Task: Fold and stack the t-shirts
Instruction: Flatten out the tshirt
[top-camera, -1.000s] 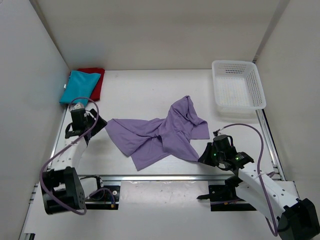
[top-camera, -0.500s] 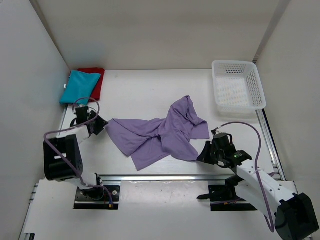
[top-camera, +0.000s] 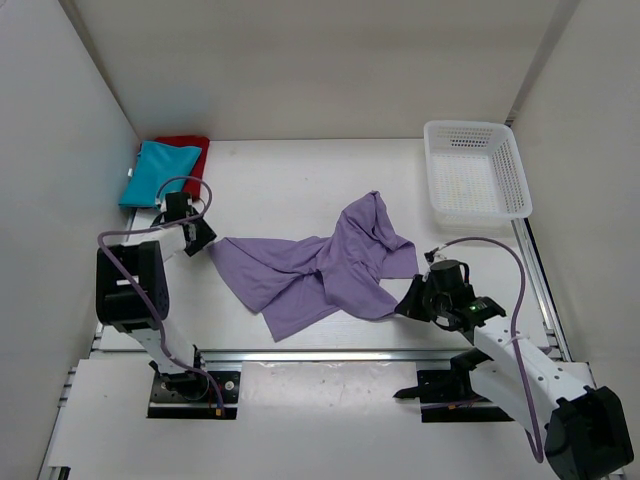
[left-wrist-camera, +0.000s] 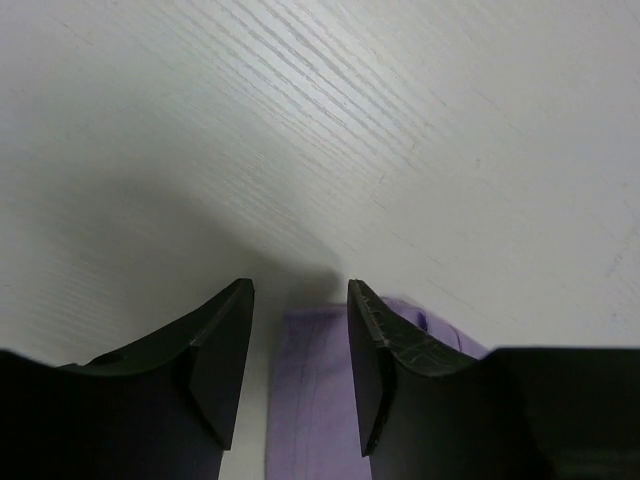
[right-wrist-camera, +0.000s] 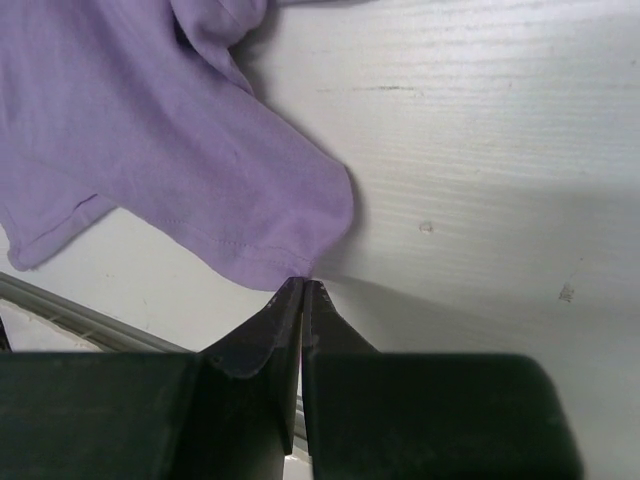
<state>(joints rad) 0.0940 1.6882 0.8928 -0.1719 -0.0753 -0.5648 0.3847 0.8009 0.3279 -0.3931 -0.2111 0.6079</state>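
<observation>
The left end effector (left-wrist-camera: 300, 300) hangs low over the counter (top-camera: 290, 180) with its fingers (left-wrist-camera: 225, 350) apart, straddling the left corner of the lavender t-shirt (left-wrist-camera: 310, 400); the cloth shows in the gap, not pinched. The right end effector (right-wrist-camera: 302, 290) has its fingers pressed together, with the tips touching the hem at the shirt's near right edge. Whether any cloth is caught between them I cannot tell.

The lavender t-shirt (top-camera: 320, 270) lies crumpled and twisted across the middle of the counter, between the two arms. A folded teal-blue t-shirt (top-camera: 157, 172) rests on a folded red t-shirt (top-camera: 195, 150) in the far left corner. A white mesh basket (top-camera: 470, 125) stands at the far right.
</observation>
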